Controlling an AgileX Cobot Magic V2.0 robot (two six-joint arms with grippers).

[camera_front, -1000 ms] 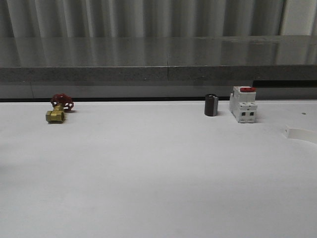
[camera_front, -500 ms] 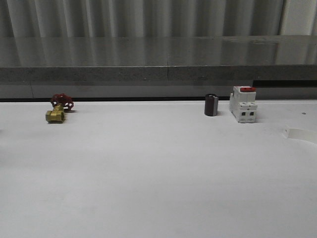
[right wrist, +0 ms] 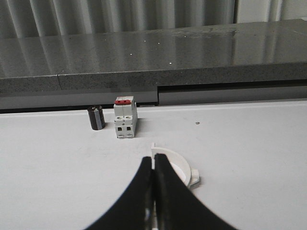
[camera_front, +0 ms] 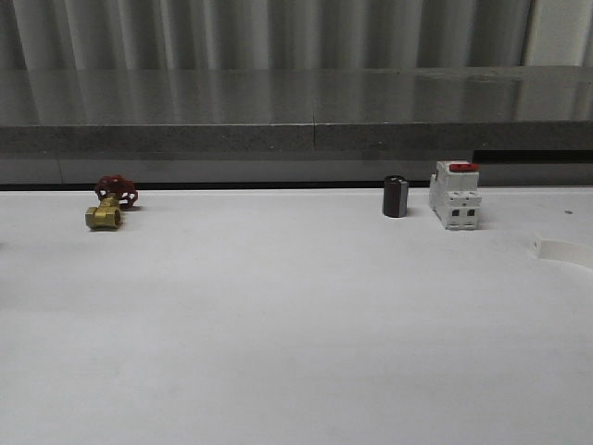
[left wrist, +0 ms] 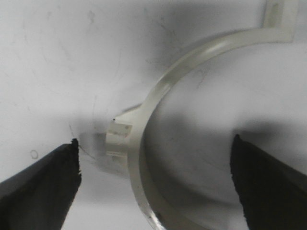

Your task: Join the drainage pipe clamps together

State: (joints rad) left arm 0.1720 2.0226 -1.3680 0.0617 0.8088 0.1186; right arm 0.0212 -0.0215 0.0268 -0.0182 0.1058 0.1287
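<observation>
One white half-ring drainage pipe clamp (left wrist: 153,96) lies on the white table, in the left wrist view. My left gripper (left wrist: 156,165) is open just above it, and its two black fingers (left wrist: 43,184) straddle the arc without touching it. In the right wrist view the second drainage pipe clamp (right wrist: 178,165) curves away from my right gripper (right wrist: 153,162). That gripper is shut on nothing. The same clamp shows at the table's right edge (camera_front: 562,250) in the front view.
At the back right of the table stand a white block with a red switch (camera_front: 455,195) and a small black cylinder (camera_front: 396,197). A brass valve with a red handle (camera_front: 105,208) lies at the back left. A grey ledge (camera_front: 296,116) runs behind the table.
The clamp at the right edge of the front view has not shifted. Nothing else has moved either.
</observation>
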